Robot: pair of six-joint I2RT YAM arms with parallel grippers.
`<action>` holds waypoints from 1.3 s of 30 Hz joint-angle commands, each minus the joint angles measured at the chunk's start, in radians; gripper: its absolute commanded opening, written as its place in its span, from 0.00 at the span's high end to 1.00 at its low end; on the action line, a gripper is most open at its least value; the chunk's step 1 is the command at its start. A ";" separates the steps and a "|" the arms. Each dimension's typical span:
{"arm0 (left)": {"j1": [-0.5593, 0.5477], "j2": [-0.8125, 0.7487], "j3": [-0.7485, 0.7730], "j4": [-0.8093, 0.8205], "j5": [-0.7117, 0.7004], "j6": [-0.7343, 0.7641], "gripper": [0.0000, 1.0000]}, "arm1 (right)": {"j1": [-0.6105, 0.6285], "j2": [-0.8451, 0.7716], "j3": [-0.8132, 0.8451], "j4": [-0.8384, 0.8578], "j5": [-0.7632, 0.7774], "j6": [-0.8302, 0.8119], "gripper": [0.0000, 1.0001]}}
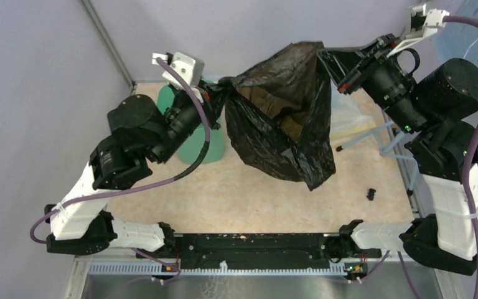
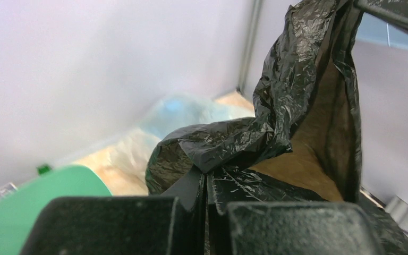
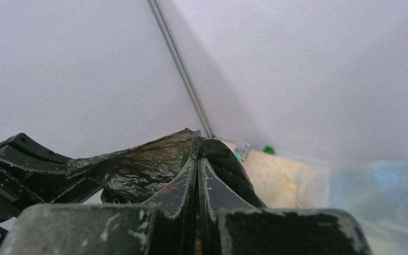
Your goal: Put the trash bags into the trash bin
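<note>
Top external has the trash bin (image 1: 210, 148) at the left, standing on the table (image 1: 243, 193), partly hidden by the left arm's wrist. Where is the bag against it?

Just right of the bin. The black trash bag (image 1: 286, 118) hangs stretched between both arms with its mouth gaping and its bottom corner drooping low over the table. None of it is in the bin yet.

And the left gripper (image 2: 206, 183)?

Pinched tight on the bag's left rim, about over the bin's right side. The right gripper (image 3: 197, 159) is clamped on the opposite rim, high at the far right.

How would you do this step well?

I'd carry the bag leftward with both arms together, raised enough that the hanging corner clears the bin's rim, then lower that corner in first. Thin film like this probably snags, and a catch on the rim could tip the bin.

What do the wrist views add?

Left wrist shows the film folded flat between closed jaws, with the bin's green edge just beside them. Right wrist confirms its own pinch. Neither shows the drooping corner or the bin's opening. Only the overhead view does, and it also shows a clear plastic bag (image 1: 348, 118) behind the black one.
</note>
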 commanded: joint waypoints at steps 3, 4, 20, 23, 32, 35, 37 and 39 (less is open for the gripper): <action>0.007 0.043 0.159 0.221 -0.187 0.393 1.00 | -0.009 0.162 0.141 0.161 -0.150 0.046 1.00; 0.007 0.036 0.159 0.272 -0.207 0.439 1.00 | -0.009 0.181 0.154 0.186 -0.161 0.061 1.00; 0.007 -0.047 0.022 0.666 -0.407 0.835 1.00 | -0.009 0.488 0.299 0.441 -0.333 0.292 1.00; 0.007 -0.045 -0.027 0.639 -0.470 0.832 1.00 | -0.009 0.507 0.277 0.454 -0.339 0.301 1.00; 0.095 -0.128 -0.260 0.597 -0.447 0.666 1.00 | -0.009 0.451 0.161 0.496 -0.267 0.249 1.00; 0.152 -0.105 -0.246 0.551 -0.411 0.622 1.00 | -0.009 0.480 0.244 0.457 -0.267 0.228 1.00; 0.192 -0.087 -0.231 0.529 -0.385 0.603 1.00 | -0.009 0.497 0.296 0.436 -0.261 0.214 1.00; 0.228 -0.064 -0.201 0.499 -0.358 0.581 1.00 | -0.009 0.500 0.322 0.430 -0.251 0.201 1.00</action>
